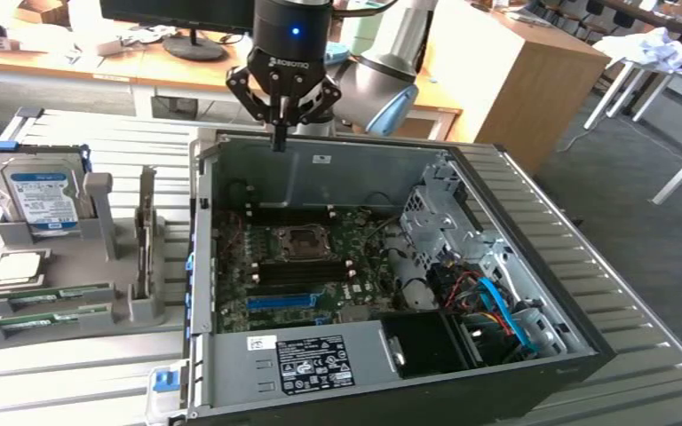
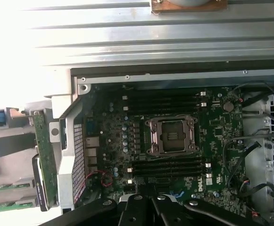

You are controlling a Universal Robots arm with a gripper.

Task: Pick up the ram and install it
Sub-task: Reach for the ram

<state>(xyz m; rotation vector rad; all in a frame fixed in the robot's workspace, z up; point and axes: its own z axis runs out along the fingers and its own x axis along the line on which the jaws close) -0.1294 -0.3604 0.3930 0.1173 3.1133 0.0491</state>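
Note:
Two green ram sticks point(image 1: 45, 295) stand on edge in a grey holder on the exterior view's left, outside the computer case. In the wrist view the ram sticks point(image 2: 2, 187) show as green strips at the frame's edge. My gripper point(image 1: 278, 138) hangs above the motherboard, fingers pressed together and holding nothing. The wrist view has the black fingers point(image 2: 137, 209) over the motherboard point(image 2: 212, 136), with its empty CPU socket point(image 2: 170, 135) and black memory slots point(image 2: 167, 165) below.
The open case point(image 1: 471, 177) holds a drive cage point(image 1: 436, 213) and cables on the exterior view's right. The grey holder point(image 1: 99, 209) also carries a silver hard drive point(image 1: 43, 197), a CPU chip point(image 1: 19, 266) and an upright card point(image 1: 146, 240). Everything rests on a slatted metal table point(image 1: 625, 293).

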